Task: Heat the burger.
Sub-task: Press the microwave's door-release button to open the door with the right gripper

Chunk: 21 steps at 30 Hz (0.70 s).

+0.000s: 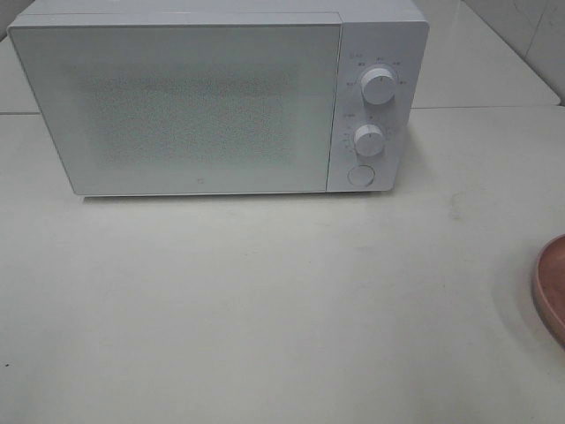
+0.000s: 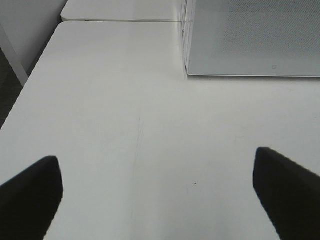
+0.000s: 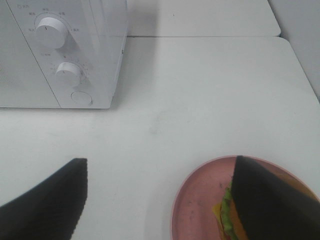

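The burger (image 3: 226, 216) lies on a round pink plate (image 3: 197, 200); only its green lettuce and orange edge show past one black finger of my right gripper (image 3: 165, 200), which hangs open above the table beside it. In the exterior high view only the plate's rim (image 1: 552, 287) shows at the right edge, and neither gripper appears there. My left gripper (image 2: 157, 195) is open over bare table in front of the microwave's left corner, nothing between its fingers (image 2: 30, 195). The white microwave (image 1: 216, 97) stands at the back with its door shut.
The microwave has two round knobs (image 1: 378, 86) and a round button (image 1: 360, 174) on its right panel. The white table (image 1: 265, 309) spreads in front of it. A seam (image 3: 200, 36) separates it from a second table behind.
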Tool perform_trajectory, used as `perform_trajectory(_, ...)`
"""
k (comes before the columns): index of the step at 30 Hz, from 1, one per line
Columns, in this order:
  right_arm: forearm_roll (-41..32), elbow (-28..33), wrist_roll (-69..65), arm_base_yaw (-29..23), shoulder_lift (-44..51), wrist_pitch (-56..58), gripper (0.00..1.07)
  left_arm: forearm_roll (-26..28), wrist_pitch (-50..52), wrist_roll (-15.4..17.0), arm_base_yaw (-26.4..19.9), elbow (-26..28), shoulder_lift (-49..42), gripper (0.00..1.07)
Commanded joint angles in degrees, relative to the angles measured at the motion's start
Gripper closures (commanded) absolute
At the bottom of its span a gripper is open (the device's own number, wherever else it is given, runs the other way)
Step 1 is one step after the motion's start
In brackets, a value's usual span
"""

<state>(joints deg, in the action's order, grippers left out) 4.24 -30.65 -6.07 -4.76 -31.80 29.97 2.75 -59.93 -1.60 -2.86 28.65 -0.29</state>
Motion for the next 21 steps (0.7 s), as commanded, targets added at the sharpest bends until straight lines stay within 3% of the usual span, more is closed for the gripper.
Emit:
perform_trajectory(1,-0.29,-0.40,-0.46,-0.17,-1.78,-3.09,0.31,0.17,0.40,0.11,0.17,-0.11,-1.09,0.09)
perform_trajectory(21,-0.52,-0.40,-3.04,-0.17,-19.82,-24.35,0.31,0.17,0.40,0.11,0.17,-0.11,-1.09,0.09)
